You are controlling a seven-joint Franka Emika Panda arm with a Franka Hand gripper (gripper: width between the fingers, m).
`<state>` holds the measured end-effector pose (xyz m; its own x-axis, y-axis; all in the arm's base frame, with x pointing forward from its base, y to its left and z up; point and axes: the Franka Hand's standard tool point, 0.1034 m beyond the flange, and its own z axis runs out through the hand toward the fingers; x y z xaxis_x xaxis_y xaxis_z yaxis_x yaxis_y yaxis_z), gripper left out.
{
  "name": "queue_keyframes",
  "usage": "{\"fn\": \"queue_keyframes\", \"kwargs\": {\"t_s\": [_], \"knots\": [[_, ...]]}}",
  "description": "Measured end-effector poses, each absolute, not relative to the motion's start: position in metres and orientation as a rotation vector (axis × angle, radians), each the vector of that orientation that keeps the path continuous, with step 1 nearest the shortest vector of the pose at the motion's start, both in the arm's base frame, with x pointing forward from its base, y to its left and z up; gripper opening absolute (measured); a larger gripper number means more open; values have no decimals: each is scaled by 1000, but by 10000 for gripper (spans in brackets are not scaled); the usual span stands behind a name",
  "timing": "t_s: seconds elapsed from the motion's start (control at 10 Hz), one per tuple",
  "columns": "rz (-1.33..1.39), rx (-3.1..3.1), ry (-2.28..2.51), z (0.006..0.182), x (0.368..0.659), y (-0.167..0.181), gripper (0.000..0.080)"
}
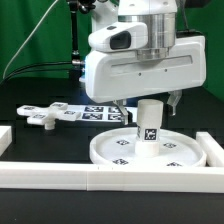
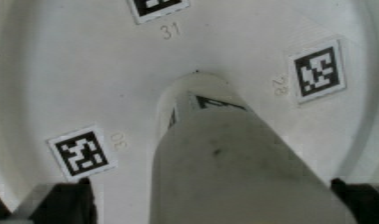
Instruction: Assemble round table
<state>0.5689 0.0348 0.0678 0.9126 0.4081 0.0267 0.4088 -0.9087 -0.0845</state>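
My wrist housing (image 1: 140,68) is a chunky white shell with rounded corners and a dark oval inset on one side. Above it sits a silver-grey ring. My pincer (image 1: 147,103) ends in dark fingers (image 1: 176,102), and black cables trail behind me.

White border rails (image 1: 60,177) on a black table (image 1: 30,145), marker board (image 1: 95,112), green backdrop (image 1: 30,35).

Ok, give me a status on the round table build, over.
Gripper open, fingers either side of the leg's top. Leg upright on the round disc. Foot piece loose, exterior view's left. Nothing in the way.
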Motion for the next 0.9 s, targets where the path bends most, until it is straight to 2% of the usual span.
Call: {"fn": "queue_keyframes", "kwargs": {"t_s": [0.9], "knots": [[9,-2658,-1672,68,569,39,648]]}}
